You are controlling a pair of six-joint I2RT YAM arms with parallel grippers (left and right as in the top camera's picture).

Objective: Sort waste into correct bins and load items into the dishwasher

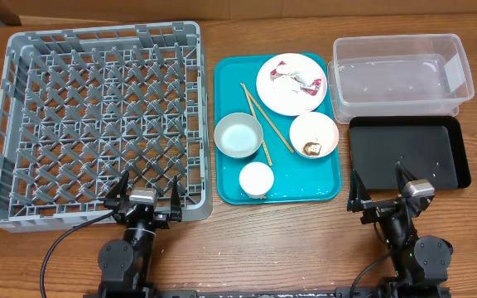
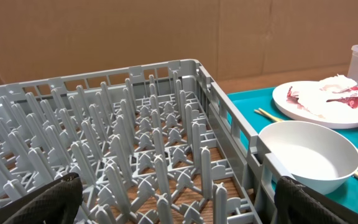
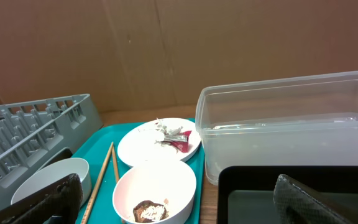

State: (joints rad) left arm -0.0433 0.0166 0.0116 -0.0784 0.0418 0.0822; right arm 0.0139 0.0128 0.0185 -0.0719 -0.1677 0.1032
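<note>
Dish rack [image 1: 98, 40], grey and empty, has its near wall right at the left gripper [image 1: 148, 187], whose jaws stand wide with nothing between them. The right gripper [image 1: 379, 187] gapes just as empty at the near edge of the black tray [image 1: 421, 153], the clear tub [image 1: 404, 48] behind it. Between the arms, the teal tray [image 1: 228, 83] carries the cup [image 1: 256, 178], two bowls [image 1: 238, 135], one holding a brown lump [image 1: 311, 149], the chopsticks [image 1: 268, 121], and the white plate [image 1: 273, 93] with crumpled wrappers [image 1: 301, 83].

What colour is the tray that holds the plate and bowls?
The tray is teal; the overhead view shows it best.
</note>
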